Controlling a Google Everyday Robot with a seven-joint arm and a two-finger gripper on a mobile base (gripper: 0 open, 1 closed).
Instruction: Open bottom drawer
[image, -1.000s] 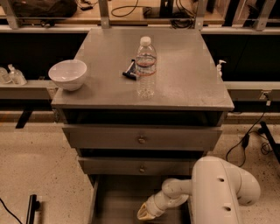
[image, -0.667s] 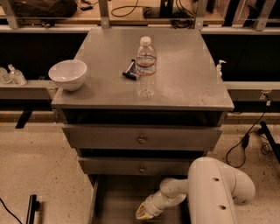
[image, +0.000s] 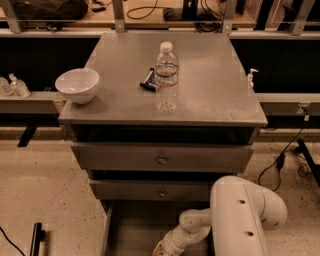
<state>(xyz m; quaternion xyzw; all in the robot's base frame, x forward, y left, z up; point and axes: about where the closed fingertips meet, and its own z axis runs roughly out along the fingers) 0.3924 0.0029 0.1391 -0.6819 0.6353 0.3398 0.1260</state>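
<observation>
Risk first: bottom drawer (image: 134, 226) is already pulled well out under the middle drawer (image: 150, 190), its grey inside showing, and its front runs off the lower edge of view. My claw (image: 161, 248) sits low at that edge, over the drawer's inner floor. It is shut, but I can't tell whether it is clenched on anything, since the frame cuts it off. If I keep hauling, the drawer could hit its stop and jolt the cabinet, and the water bottle (image: 166, 75) standing on the tabletop (image: 215, 80) looks the likeliest thing to tip. The bowl (image: 77, 85) near the left edge could also shift. My bulky elbow is close to the drawer's right side and could snag it.

Versus a second ago, my arm has slid a bit left and the claw sits slightly lower. Drawer opening, bottle and bowl look unchanged.
</observation>
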